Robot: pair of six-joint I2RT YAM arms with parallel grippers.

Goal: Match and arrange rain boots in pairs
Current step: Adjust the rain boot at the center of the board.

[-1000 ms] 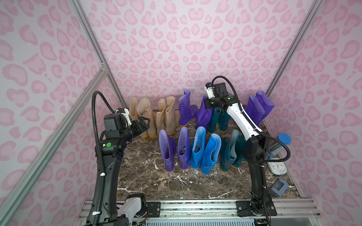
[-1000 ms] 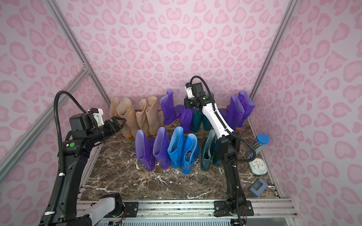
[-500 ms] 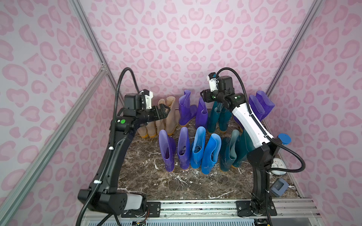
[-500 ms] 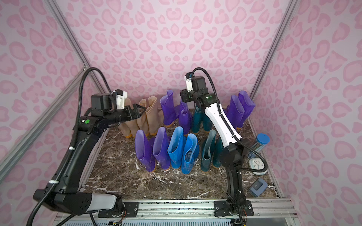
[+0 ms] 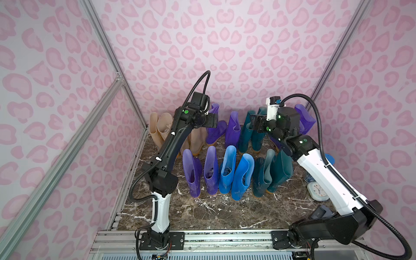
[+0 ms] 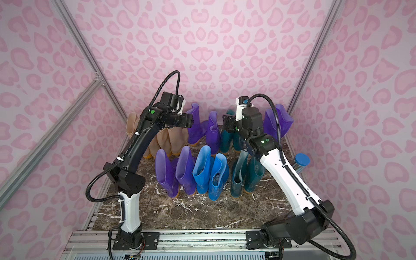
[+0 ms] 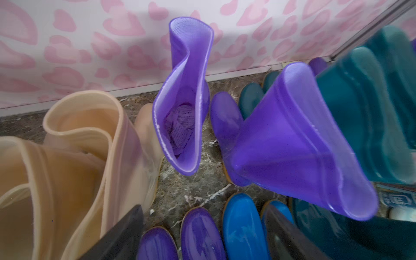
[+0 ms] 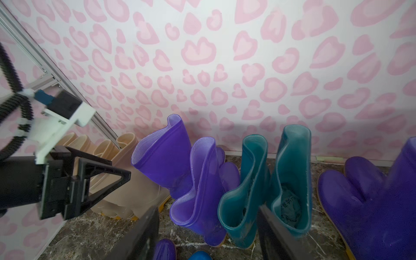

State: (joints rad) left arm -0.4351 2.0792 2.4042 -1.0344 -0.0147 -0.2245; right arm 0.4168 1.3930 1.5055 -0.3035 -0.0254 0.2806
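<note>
Back row, centre: purple boot (image 5: 233,129), upright on the marble floor (image 5: 202,211), just beside its purple mate (image 5: 213,126), narrow gap btwn, tops floppy. Changed in the last sec: right gripper (image 5: 255,123) was clamped on that boot's top; now its jaws stand apart w/ nothing in them, and it has backed off to above the back teal pair (image 5: 246,135). So you've let go and the boot stayed standing; this pair isn't matched up yet. Left gripper (image 5: 213,120) swung in from the beige boots (image 5: 162,128) side, now over the purple mate, jaws wide, empty. Est. next: you nudge the mate closer. Front purple pair (image 5: 192,166), front blue pair (image 5: 227,166), front teal pair (image 5: 263,173): unmoved, as is the far-right purple pair (image 5: 305,117).
</note>
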